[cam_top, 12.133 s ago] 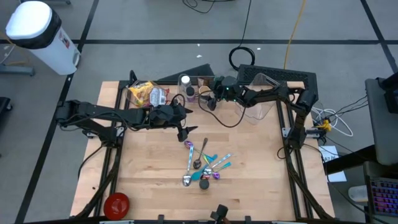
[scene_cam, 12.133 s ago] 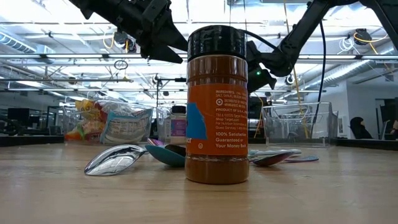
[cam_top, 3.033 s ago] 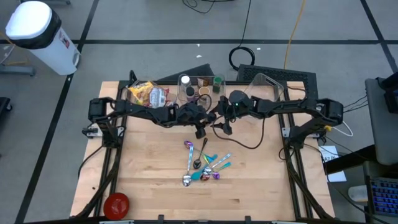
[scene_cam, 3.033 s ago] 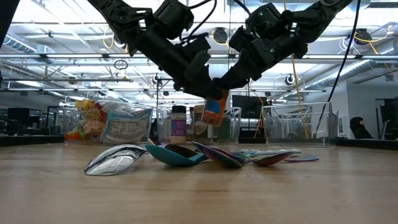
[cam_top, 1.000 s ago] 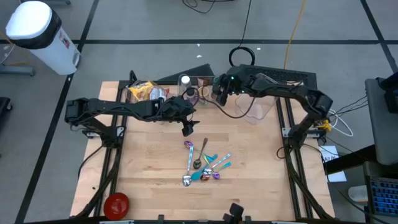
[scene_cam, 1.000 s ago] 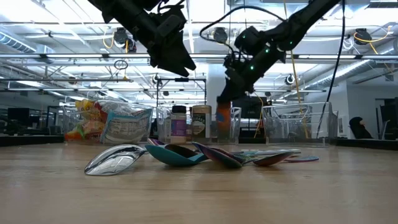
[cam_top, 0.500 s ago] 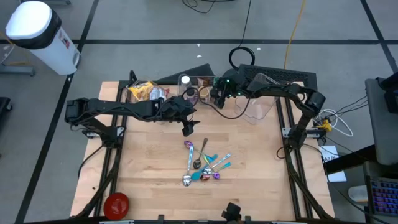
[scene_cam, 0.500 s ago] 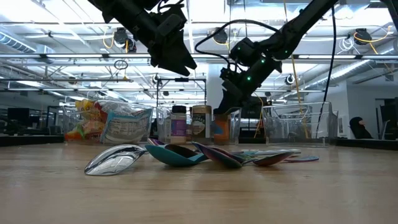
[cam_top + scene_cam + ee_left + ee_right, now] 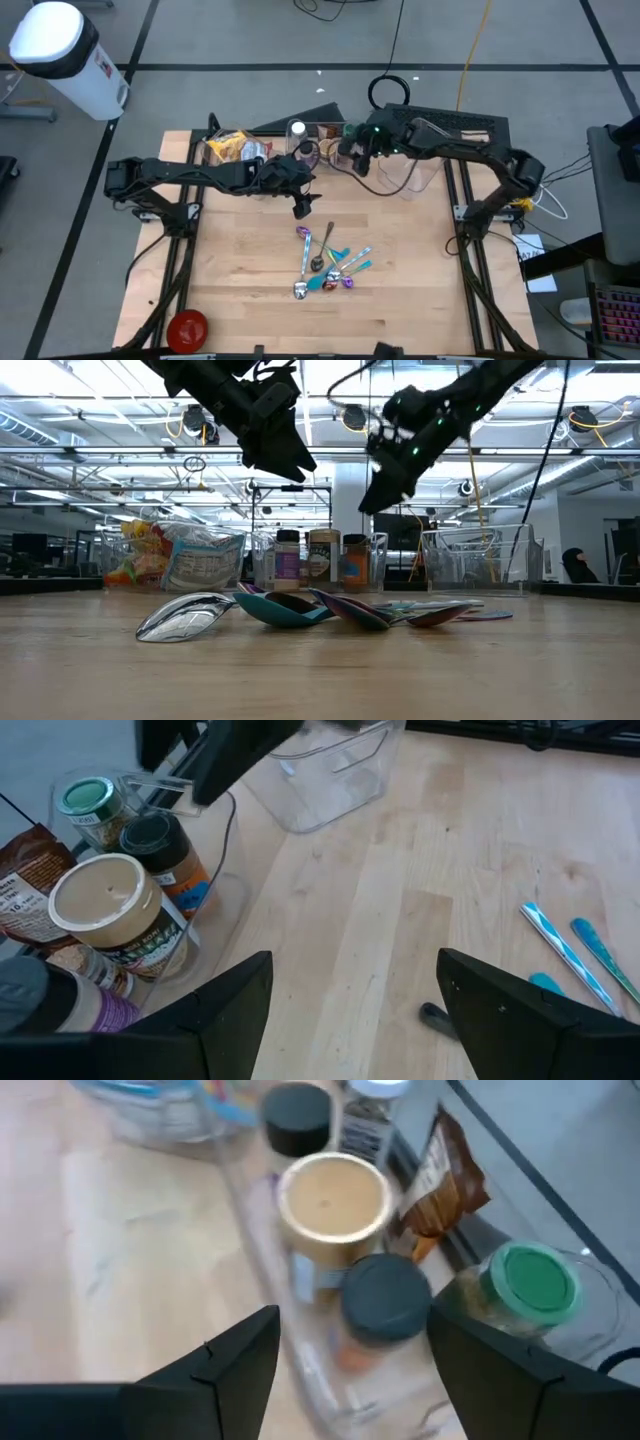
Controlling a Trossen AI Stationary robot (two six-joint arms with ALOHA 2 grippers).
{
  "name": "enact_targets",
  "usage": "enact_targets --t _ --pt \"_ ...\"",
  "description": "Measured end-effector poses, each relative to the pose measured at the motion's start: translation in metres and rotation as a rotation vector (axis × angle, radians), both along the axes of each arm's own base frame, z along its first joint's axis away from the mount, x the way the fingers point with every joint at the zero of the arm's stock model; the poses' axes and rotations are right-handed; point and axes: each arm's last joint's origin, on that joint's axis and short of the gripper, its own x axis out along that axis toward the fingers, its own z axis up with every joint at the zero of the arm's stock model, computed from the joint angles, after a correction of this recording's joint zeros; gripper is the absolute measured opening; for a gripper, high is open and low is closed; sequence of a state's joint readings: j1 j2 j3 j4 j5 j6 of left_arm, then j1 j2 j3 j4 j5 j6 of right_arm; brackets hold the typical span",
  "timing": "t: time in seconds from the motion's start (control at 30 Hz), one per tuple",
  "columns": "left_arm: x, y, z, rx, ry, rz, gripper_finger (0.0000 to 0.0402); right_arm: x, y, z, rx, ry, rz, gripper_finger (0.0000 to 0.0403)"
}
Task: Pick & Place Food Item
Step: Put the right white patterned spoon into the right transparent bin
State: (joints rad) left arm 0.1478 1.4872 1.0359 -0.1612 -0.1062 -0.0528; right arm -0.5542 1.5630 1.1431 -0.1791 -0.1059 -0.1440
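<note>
The food item, an orange spice jar with a black lid [image 9: 385,1308], stands upright in a clear bin [image 9: 235,895] at the table's far edge. Beside it are a tan-lidded jar [image 9: 330,1200] and a green-lidded jar [image 9: 540,1285]. The low view shows the orange jar [image 9: 353,563] standing in that row. My right gripper [image 9: 385,485] hangs open above the orange jar and touches nothing. My left gripper [image 9: 298,208] waits open over the middle of the table, in front of the bin, with nothing between its fingers.
Several coloured spoons [image 9: 325,265] lie in a heap at mid-table. Snack bags [image 9: 235,150] lie at the far left. An empty clear container [image 9: 420,165] stands at the far right, under my right arm. A red round thing [image 9: 187,327] lies near the front left corner.
My right gripper has let go of the orange spice jar and has risen clear of it, drawing a little toward the table's right edge. The jar now stands upright in the bin beside the other jars.
</note>
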Motion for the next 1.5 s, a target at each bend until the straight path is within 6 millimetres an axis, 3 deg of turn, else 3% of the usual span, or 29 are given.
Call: enact_targets --t 0.17,0.33,0.63,0.9,1.07,1.23,1.5 --pt "0.0 0.0 0.0 -0.008 -0.002 0.005 0.0285 -0.013 0.037 0.026 0.041 0.008 0.055 0.0241" --pt "0.0 -0.001 0.0 -0.027 -0.008 0.014 0.0285 -0.028 0.086 0.022 0.044 -0.004 0.183 0.0235" --pt "0.0 -0.002 0.0 -0.061 -0.018 0.036 0.0285 -0.052 0.158 -0.025 -0.018 -0.133 0.454 0.0232" --pt "0.001 -0.002 0.001 -0.05 -0.025 0.029 0.0285 -0.059 0.205 -0.072 0.057 -0.067 0.617 0.0231" --pt "0.001 -0.002 0.002 -0.048 -0.035 0.028 0.0285 -0.045 0.223 -0.098 0.048 -0.022 0.665 0.023" --pt "0.002 -0.004 0.002 -0.057 -0.043 0.028 0.0285 -0.037 0.217 -0.117 -0.05 0.032 0.595 0.0222" --pt "0.003 -0.011 0.002 -0.049 -0.041 0.002 0.0285 -0.038 0.218 -0.129 0.082 0.083 0.623 0.02"
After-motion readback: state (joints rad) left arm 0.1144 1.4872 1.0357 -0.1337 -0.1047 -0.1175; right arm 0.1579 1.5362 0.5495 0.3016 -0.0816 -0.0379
